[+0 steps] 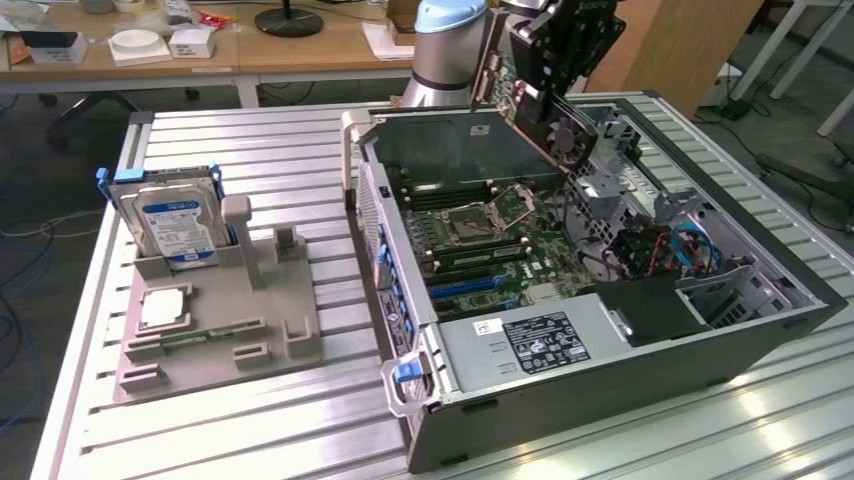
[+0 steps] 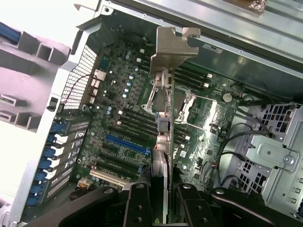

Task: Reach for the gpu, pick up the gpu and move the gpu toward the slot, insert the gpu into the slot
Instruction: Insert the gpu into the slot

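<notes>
- Now, far left of ext. view: hard drive stands upright in the grey tray, with the processor chip flat in front of it. Neither is the task's thing, and both are well apart from the arm.
- Middle: the open case lies on its side w/ the motherboard exposed. A long blue slot sits toward the wall nearest the tray, w/ nothing in it that I can see.
- Right of centre, over the case's far part: gpu hangs in the air, tilted, black fan on its lower part, clear of the board.
- The gripper is clamped on the card's upper end.
- Wrist view agrees: black fingers pinch the gpu edge-on from both sides. The silver bracket is at the end away from the gripper.
- Step, as I judge it: pick-up done, card in transit toward the slot, insert not begun.
- In the wrist view the blue slot lies off to one side of the card's line, not under it, so card & slot aren't lined up yet.
- Next move prob. calls for:
  - a sideways shift until the edge connector is over the slot
  - squaring up the tilt, bracket toward the wall's openings
  - a straight push w/ a firm grip
- Can't tell for sure which slot is meant; the blue one is my guess.
</notes>
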Available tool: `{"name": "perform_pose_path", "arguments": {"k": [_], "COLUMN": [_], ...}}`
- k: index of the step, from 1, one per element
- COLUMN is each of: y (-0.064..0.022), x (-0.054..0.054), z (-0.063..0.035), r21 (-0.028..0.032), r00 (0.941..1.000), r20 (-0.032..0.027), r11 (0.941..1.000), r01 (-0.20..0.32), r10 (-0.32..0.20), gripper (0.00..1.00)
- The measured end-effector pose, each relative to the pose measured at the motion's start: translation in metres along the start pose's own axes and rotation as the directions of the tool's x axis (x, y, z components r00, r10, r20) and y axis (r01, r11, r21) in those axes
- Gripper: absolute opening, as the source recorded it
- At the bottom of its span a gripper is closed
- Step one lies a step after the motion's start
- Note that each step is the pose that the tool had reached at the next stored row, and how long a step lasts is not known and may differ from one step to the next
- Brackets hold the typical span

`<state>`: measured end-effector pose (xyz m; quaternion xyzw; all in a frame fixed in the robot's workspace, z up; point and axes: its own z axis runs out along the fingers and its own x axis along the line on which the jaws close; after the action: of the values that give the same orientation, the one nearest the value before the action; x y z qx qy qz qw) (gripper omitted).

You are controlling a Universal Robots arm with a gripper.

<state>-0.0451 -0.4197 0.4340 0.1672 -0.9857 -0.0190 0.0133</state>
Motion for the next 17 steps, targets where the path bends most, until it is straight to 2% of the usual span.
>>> {"name": "perform_pose_path", "arguments": {"k": [9, 17], "y": [-0.0007, -0.0015], "x": [0.0003, 0.0005], "z": [0.0, -0.0001], "r21": [0.0011, 0.002], "r00": [0.9984, 0.994], "r20": [-0.0025, -0.0048], "r11": [0.9984, 0.994], "r01": [0.057, 0.11], "r10": [-0.057, -0.11], "gripper": [0.26, 0.26]}}
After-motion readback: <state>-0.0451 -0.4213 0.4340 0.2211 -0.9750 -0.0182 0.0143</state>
